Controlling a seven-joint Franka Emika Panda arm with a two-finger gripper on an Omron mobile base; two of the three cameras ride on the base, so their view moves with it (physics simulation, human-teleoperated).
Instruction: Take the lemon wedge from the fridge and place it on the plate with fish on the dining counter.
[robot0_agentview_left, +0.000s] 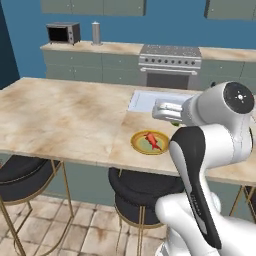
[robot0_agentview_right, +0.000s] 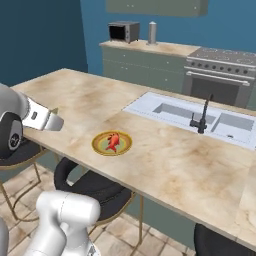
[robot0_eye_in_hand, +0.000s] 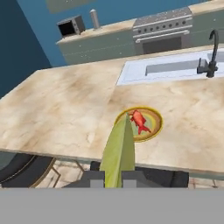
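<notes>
We are carrying the lemon wedge (robot0_eye_in_hand: 119, 151), pinched in our gripper (robot0_eye_in_hand: 113, 177), toward the plate with fish (robot0_eye_in_hand: 154, 127) (just ahead on the dining counter (robot0_eye_in_hand: 65, 109)); next we lower and release.

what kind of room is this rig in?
A rendered home kitchen: a stove and microwave on the back counter, and a marbled dining counter with a sink and bar stools.

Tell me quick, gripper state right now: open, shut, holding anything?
Gripper: shut on the lemon wedge, which sticks up between the fingertips, short of the plate with fish on the dining counter.
</notes>
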